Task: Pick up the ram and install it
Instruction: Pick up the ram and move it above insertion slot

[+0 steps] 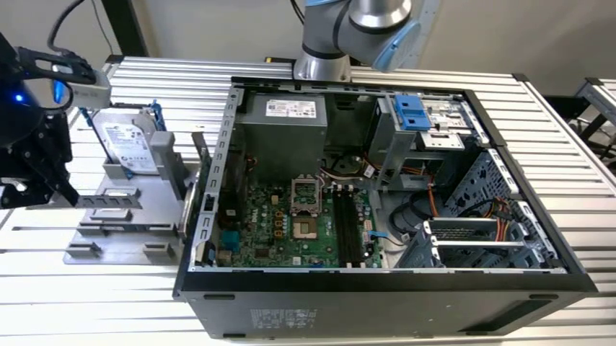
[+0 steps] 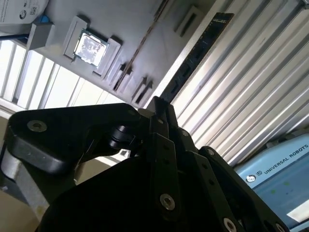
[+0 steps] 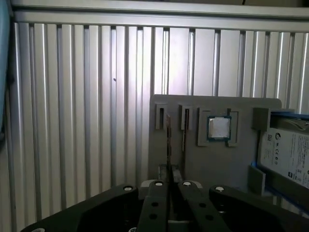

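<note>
The gripper (image 2: 160, 107) is pinched on the middle of the ram (image 2: 198, 53), a long, flat, dark stick lined with chips. It is held over the matte grey tray (image 3: 212, 164), at nine o'clock from the open case (image 1: 385, 303) in the exterior view.

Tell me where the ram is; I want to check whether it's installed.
The ram is held on edge in the gripper above the grey holder, on the exterior view's left of the open computer case, near the CPU chip.

Gripper (image 3: 170, 180) is hovering at the exterior view's left edge, fingers (image 3: 157, 198) pressing together, clamping the ram (image 2: 194, 57) edge-on.
</note>
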Tool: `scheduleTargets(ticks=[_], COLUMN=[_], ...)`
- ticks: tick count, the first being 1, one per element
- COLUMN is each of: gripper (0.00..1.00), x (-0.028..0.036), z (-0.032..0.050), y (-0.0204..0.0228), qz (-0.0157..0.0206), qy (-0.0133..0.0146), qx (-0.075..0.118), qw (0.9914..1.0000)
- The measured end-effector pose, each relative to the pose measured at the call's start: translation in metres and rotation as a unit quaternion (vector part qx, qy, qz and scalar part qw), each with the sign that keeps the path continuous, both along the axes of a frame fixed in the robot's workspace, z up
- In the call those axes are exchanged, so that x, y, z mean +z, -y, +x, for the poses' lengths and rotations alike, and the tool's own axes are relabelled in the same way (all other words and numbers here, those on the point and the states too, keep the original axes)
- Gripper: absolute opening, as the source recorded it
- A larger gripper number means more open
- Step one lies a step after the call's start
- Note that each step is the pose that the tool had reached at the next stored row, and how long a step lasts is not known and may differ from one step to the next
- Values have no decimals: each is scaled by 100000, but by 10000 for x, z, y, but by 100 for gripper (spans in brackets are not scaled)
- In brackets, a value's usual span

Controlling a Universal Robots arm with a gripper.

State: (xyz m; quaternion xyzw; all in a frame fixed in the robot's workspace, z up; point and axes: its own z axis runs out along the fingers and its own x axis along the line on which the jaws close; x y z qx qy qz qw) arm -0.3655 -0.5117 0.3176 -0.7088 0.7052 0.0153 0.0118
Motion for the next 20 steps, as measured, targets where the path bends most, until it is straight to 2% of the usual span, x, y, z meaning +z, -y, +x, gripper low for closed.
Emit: scheduleTargets(ticks=[3, 8, 14, 20], gripper=[0, 0, 0, 0], x=[100, 315, 544, 741], z=[0, 0, 0, 0], y=[0, 0, 0, 0], qz=[1, -5, 1, -1], qy=[5, -4, 2, -1], qx=[0, 1, -1, -1], qw=[100000, 100000, 100000, 100000])
